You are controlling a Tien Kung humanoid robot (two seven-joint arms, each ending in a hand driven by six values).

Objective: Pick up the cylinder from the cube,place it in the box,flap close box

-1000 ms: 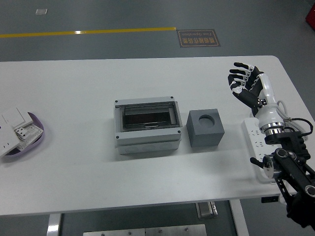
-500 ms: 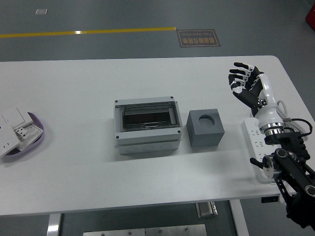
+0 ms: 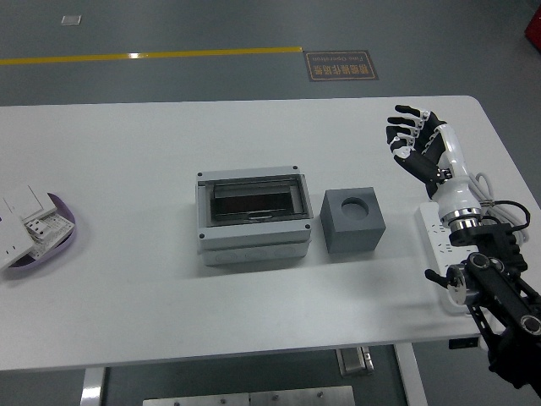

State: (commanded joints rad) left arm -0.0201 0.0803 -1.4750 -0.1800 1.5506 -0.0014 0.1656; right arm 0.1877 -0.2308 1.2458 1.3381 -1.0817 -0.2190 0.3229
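A dark grey cube [image 3: 353,222] sits on the white table [image 3: 127,152] right of centre, with a round recess in its top; I cannot tell whether a cylinder sits in it. A light grey box [image 3: 253,215] with a dark window in its lid lies just left of the cube, and the lid lies flat. My right hand [image 3: 412,139] is raised over the table's right side, behind and to the right of the cube, fingers spread and holding nothing. My left arm is out of view.
A white power strip [image 3: 439,245] lies at the table's right edge under my right forearm. A purple dish [image 3: 61,222] with white parts sits at the far left edge.
My right hand has shifted slightly left and away from me. Nothing else has moved.
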